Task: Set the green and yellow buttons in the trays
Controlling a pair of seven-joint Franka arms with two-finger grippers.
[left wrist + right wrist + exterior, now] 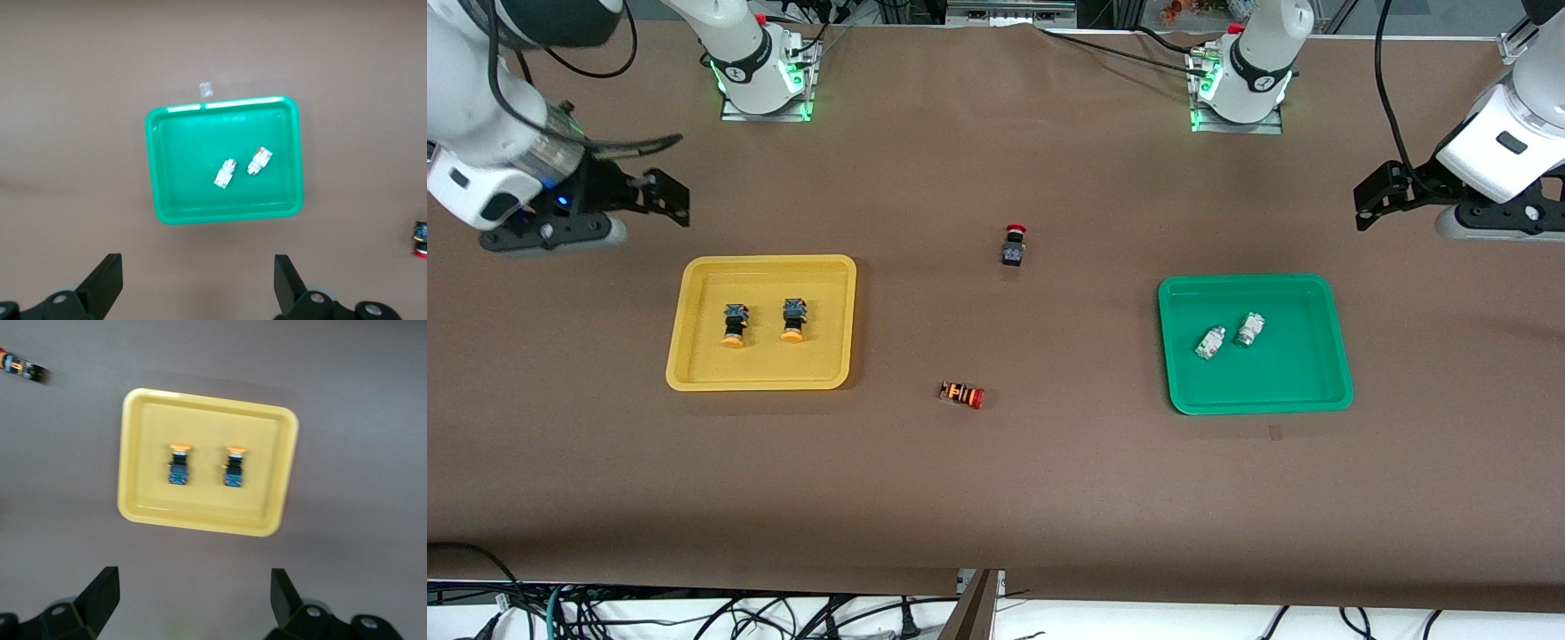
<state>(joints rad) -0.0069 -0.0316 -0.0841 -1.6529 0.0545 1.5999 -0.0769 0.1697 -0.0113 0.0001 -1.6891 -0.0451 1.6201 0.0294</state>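
Nearest the camera lies the orange-striped switch, red cap and all, on bare bench. At its ten o'clock sits the yellow tray, both yellow buttons inside, side by side. At its three o'clock, the green tray holds both green buttons, close together. The black red-capped switch stands at twelve o'clock.

Left end effector hangs up over bare bench near the green tray, fingers wide apart, nothing held. Right end effector, likewise spread and empty, is near the yellow tray.

Sorting looks finished. The risk: a needless reach nudging a tray or grabbing a red-capped switch. Green tips are hard to make out.
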